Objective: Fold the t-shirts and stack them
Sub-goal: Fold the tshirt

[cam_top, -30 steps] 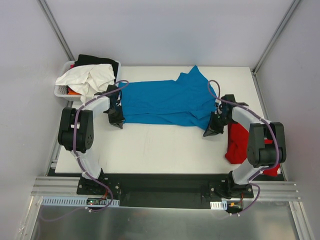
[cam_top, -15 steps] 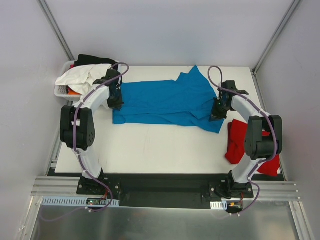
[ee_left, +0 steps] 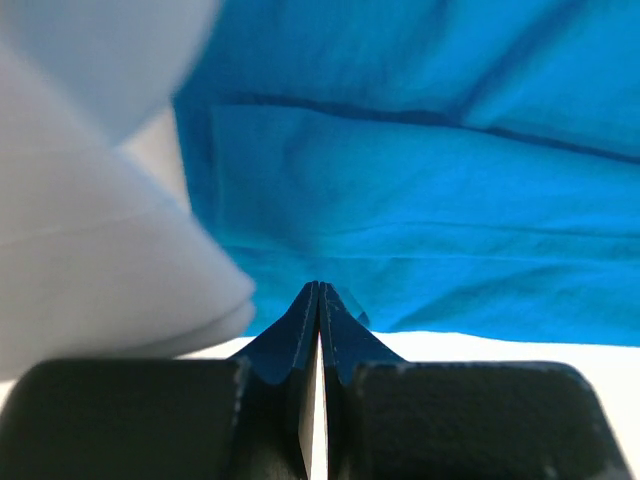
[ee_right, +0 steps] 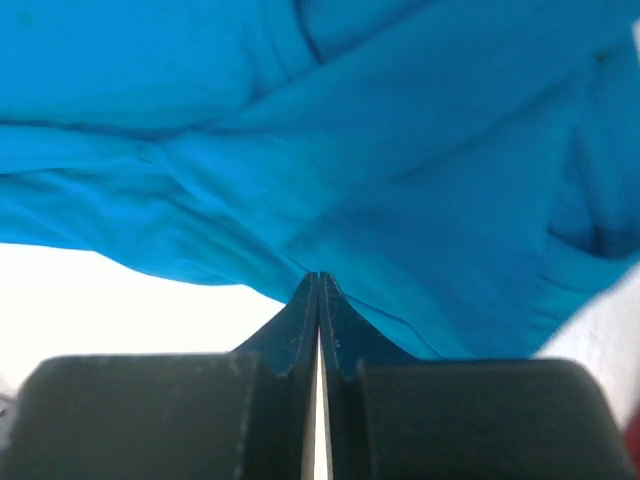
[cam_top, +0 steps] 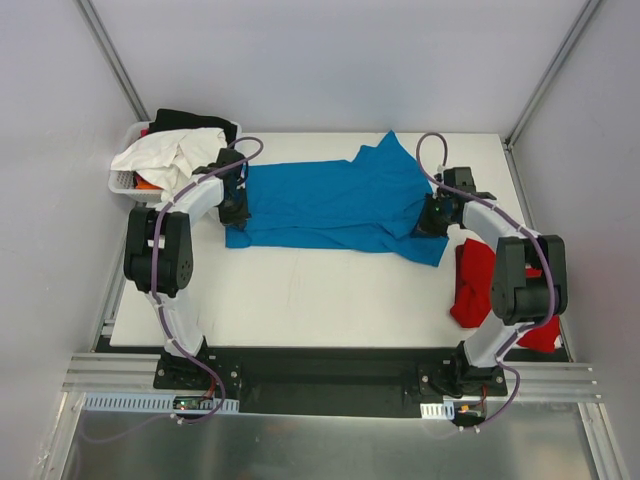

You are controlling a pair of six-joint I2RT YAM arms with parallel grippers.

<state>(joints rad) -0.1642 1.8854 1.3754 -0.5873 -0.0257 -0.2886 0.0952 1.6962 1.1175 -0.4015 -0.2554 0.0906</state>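
**White surface** (cam_top: pixel 320 300), seen from above. The bright turquoise-blue V-neck cotton t-shirt (cam_top: pixel 330 205) lies spread lengthwise across the far half of the surface. It is creased, with one part peaked toward the back.

A white plastic basket (cam_top: pixel 122 185) stands just beyond this shirt's left end, heaped with a white cloth garment (cam_top: pixel 170 155) and a black cloth garment (cam_top: pixel 190 120).

The plain red cotton t-shirt (cam_top: pixel 470 285) lies crumpled just beside the turquoise shirt's near right corner, partly hidden by the right arm.

**Handling.** Both shirts are judged light, limp and not slippery. Each will sag and wrinkle unless held at two separated points, so hems, shoulder seams and corners are the best holds.

**Hands.** The left hand (ee_left: pixel 318 292) is fully closed at the turquoise shirt's left edge, its tips meeting just above the cloth and holding nothing. The right hand (ee_right: pixel 317 280) is closed in the same way just above the shirt's near right part.
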